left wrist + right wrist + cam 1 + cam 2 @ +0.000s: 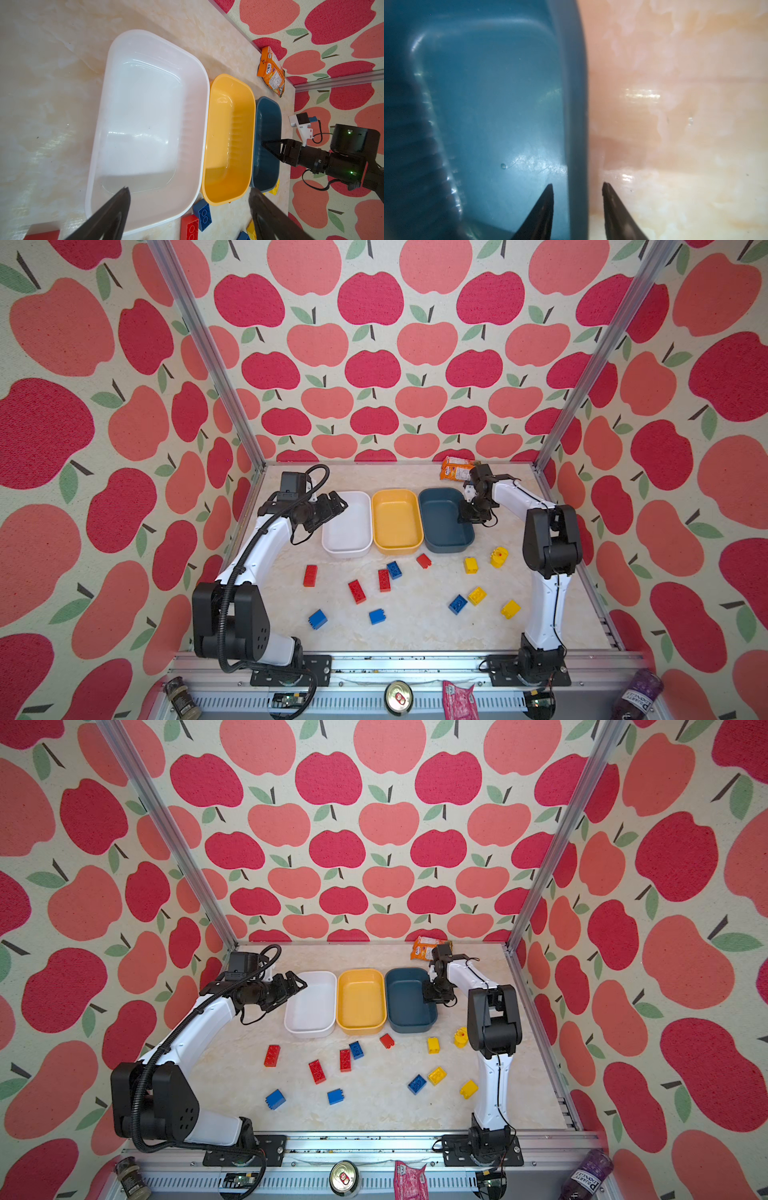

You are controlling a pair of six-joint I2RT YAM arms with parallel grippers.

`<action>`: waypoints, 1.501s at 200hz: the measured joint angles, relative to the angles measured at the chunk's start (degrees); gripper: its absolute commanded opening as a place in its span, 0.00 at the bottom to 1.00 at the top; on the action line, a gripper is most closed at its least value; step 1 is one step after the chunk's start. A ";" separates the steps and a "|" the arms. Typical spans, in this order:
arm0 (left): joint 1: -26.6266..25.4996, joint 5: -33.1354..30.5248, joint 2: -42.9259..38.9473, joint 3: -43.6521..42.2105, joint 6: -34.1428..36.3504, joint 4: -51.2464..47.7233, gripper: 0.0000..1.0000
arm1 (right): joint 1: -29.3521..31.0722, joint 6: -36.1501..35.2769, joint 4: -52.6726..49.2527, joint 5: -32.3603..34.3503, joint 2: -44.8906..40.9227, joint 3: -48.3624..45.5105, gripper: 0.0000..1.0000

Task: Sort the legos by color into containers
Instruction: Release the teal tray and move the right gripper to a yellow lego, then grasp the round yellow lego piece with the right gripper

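Three containers stand in a row: white (347, 526), yellow (397, 520) and dark blue-grey (440, 518), none with anything in it. Several legos lie loose in front of them, among them a red one (310, 575), a blue one (318, 619), a yellow one (471, 565) and a rounded yellow piece with a red dot (498, 557). My left gripper (338, 504) hangs open over the white tub's left rim, holding nothing (189, 189). My right gripper (467, 516) straddles the blue-grey tub's right rim (576, 104), open, its tips clear of the rim on both sides.
An orange snack packet (456, 468) lies at the back behind the blue-grey tub. Patterned walls and metal posts close in the table on three sides. A can (399, 697), a jar, a pink wrapper and a purple bottle lie off the table along the front rail.
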 measured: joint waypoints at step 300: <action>0.44 -0.09 -0.44 -1.29 -0.09 2.32 0.98 | -9.62 22.36 2.71 6.27 -23.54 -31.15 0.62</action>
